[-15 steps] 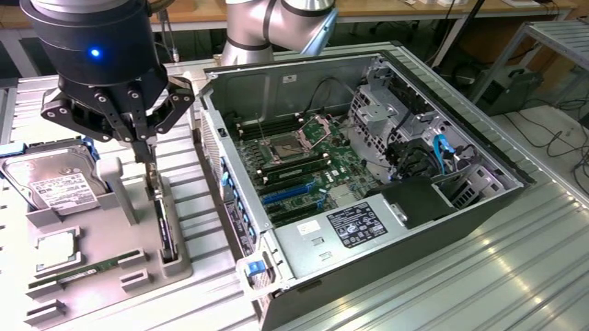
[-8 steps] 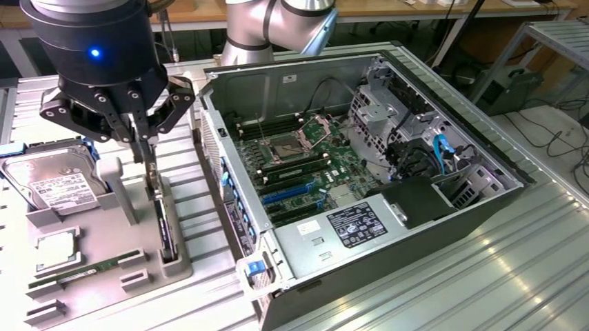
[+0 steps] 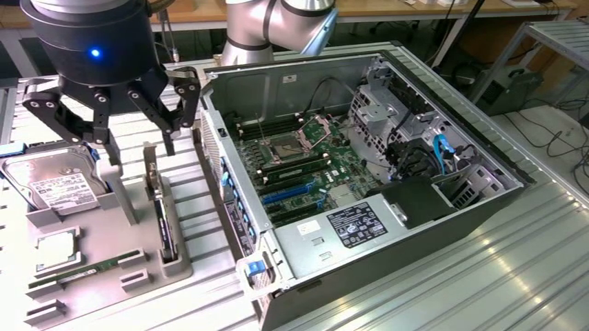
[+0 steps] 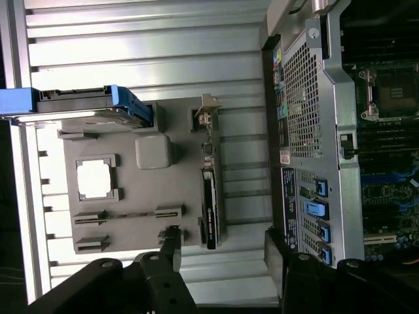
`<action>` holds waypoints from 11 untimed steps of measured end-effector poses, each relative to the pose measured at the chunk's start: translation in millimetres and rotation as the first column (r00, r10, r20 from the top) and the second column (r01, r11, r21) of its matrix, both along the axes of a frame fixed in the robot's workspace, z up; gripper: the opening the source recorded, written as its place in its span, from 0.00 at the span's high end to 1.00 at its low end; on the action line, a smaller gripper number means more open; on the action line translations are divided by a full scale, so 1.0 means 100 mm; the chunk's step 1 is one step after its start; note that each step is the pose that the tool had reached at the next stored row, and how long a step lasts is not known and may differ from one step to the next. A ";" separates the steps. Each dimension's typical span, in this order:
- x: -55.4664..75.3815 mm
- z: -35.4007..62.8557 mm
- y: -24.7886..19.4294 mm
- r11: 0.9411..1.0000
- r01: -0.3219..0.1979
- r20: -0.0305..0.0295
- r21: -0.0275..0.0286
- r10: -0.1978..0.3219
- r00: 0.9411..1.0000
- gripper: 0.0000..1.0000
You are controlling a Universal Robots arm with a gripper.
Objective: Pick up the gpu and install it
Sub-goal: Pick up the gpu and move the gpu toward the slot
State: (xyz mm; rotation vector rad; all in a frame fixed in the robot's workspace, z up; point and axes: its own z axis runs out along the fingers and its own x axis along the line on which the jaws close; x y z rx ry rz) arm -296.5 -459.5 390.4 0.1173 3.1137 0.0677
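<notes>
The gpu [image 3: 163,224] stands on edge in a slot of the grey holder tray [image 3: 96,231], its silver bracket at the far end. In the wrist view the gpu [image 4: 209,196] shows as a thin dark card with the bracket end toward the hard drive side. My gripper [image 3: 143,153] hangs open well above the card, away from its bracket end, one finger on each side of it and nothing between them. The wrist view shows the gripper [image 4: 222,252] with its black fingers [image 4: 171,252] spread wide past the card's other end.
On the tray lie a hard drive [image 3: 55,183], a CPU [image 3: 57,249] and a RAM stick [image 3: 83,270]. The open PC case [image 3: 478,200] stands at the exterior view's right, its motherboard [image 3: 304,162] with blue slots [image 3: 292,194] exposed. A ribbed metal table [image 3: 460,276] lies underneath.
</notes>
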 end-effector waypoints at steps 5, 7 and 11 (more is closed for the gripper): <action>0.00 -0.016 0.038 1.000 -0.025 0.000 -0.010 0.025 1.000 0.34; 0.01 -0.026 0.050 0.999 -0.028 -0.001 -0.024 0.028 1.000 0.34; 0.00 -0.039 0.076 0.997 -0.039 -0.002 -0.072 0.039 0.999 0.34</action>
